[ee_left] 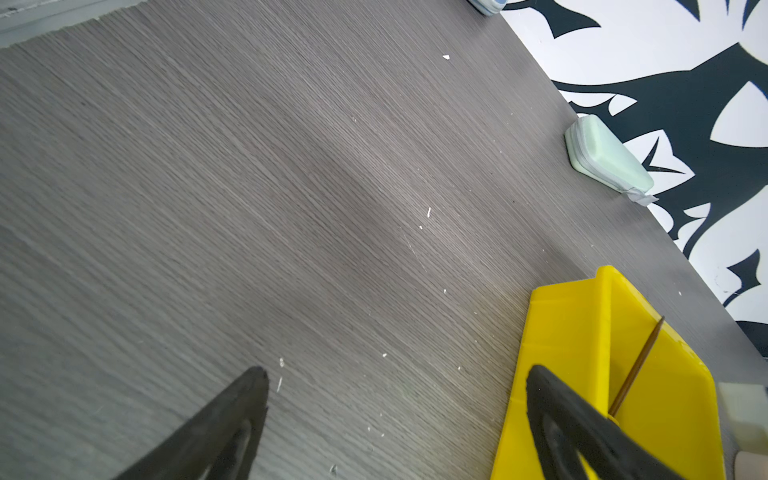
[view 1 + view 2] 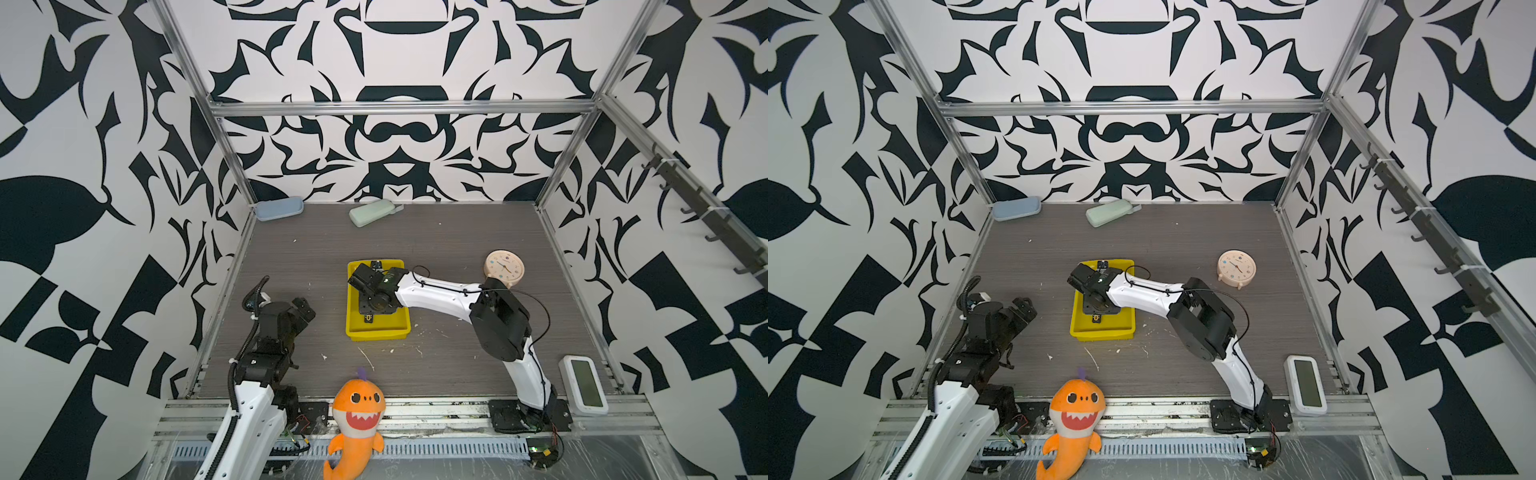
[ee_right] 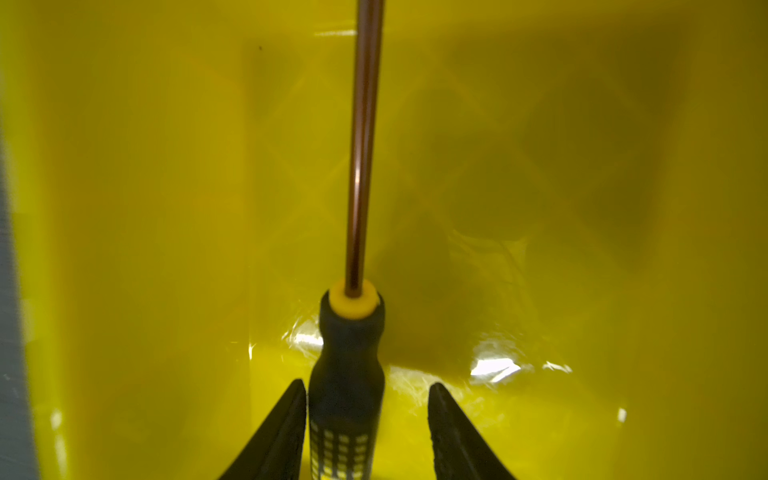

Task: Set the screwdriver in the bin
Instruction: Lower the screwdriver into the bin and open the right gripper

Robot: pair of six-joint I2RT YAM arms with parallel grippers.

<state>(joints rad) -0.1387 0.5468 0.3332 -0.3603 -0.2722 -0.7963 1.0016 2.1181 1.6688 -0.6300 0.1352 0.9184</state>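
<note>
The yellow bin (image 2: 376,334) (image 2: 1100,334) sits mid-table, and my right arm's wrist (image 2: 374,291) hangs low over it. In the right wrist view the screwdriver (image 3: 349,374) lies inside the bin (image 3: 166,208), its black, yellow-dotted handle between the jaws and its shaft pointing away. My right gripper (image 3: 366,385) is open: one finger is against the handle, the other stands clear of it. The handle's yellow butt end (image 2: 368,318) (image 2: 1096,318) shows in both top views. The shaft (image 1: 640,365) shows in the left wrist view. My left gripper (image 1: 397,370) (image 2: 305,309) is open over bare table, left of the bin.
A pale blue case (image 2: 278,208) and a green case (image 2: 372,212) (image 1: 606,153) lie by the back wall. A round clock (image 2: 504,268) stands right of the bin. A white digital device (image 2: 584,384) and an orange shark plush (image 2: 357,415) sit at the front edge.
</note>
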